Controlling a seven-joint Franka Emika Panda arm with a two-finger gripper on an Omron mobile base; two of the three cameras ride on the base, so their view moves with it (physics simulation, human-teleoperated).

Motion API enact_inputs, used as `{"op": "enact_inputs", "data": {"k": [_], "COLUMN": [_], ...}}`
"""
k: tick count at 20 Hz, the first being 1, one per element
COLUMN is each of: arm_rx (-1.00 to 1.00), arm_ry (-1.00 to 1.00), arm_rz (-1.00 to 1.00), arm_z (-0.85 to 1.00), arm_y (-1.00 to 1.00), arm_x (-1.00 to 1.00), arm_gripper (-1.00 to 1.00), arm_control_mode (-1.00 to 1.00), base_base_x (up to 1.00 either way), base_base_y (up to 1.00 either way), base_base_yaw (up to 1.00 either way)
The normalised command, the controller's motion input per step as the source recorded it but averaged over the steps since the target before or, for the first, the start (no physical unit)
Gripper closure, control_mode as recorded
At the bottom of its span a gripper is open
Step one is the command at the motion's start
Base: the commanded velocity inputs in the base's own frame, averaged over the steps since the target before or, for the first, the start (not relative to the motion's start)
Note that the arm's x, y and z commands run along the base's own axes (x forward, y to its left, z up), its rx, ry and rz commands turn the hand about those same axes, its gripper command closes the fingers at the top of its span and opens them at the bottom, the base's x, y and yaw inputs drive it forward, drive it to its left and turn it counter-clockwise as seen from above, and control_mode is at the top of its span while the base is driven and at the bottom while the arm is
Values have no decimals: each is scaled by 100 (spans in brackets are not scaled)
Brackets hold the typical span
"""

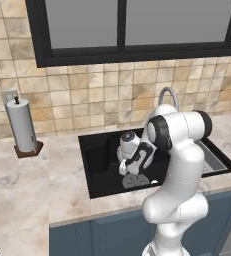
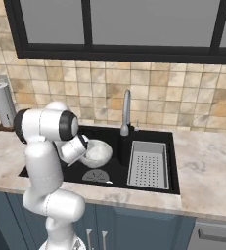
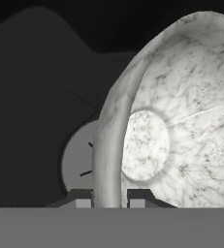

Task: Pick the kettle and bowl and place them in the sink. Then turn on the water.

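In the hand view the two dark fingers (image 3: 84,197) stand close together on either side of the bowl's (image 3: 181,121) rim, one outside the wall and one inside — clamped on it. The gripper (image 3: 108,199) holds the bowl by its rim, nearly upright, its speckled inside to the right, and past the rim lies the black floor of the sink (image 3: 31,121) with the round grey drain (image 3: 77,160) beneath.

In the right base view the bowl (image 2: 98,152) hangs inside the sink (image 2: 114,168), over its left half and just above the drain (image 2: 96,176). The grey perforated tray (image 2: 147,165) fills the right part of the basin and the faucet (image 2: 126,111) rises at the far edge. The arm folds over sharply, elbow high at the near left, wrist turned down into the basin.

In the left base view the forearm crosses in front of the sink (image 1: 99,165) and the hand points down and left over the drain (image 1: 136,181); the bowl shows just left of the hand. A paper towel holder (image 1: 22,127) stands on the counter (image 1: 32,190), well to the left. I cannot make out the kettle.

The risk, as I judge it: the grip is a thin pinch on the rim, so letting go while the bowl is tilted could make it roll or land on edge — or knock against the tray.
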Motion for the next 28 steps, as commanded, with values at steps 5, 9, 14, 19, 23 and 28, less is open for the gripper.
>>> {"op": "enact_inputs", "data": {"k": [5, 9, 14, 19, 23, 28], "arm_rx": [0, 0, 0, 0, 0, 0], "arm_ry": [0, 0, 0, 1, 3, 6], "arm_rz": [0, 0, -1, -2, -2, 0], "arm_z": [-32, -26, -28, -26, -21, -4], "arm_y": [0, 0, 0, 0, 0, 0], "arm_x": [28, 31, 32, 28, 22, 8], "arm_gripper": [100, 100, 100, 100, 100, 100], "arm_control_mode": [-100, -100, -100, -100, -100, -100], "base_base_x": [0, 0, 0, 0, 0, 0], "base_base_y": [0, 0, 0, 0, 0, 0], "base_base_yaw": [0, 0, 0, 0, 0, 0]}}
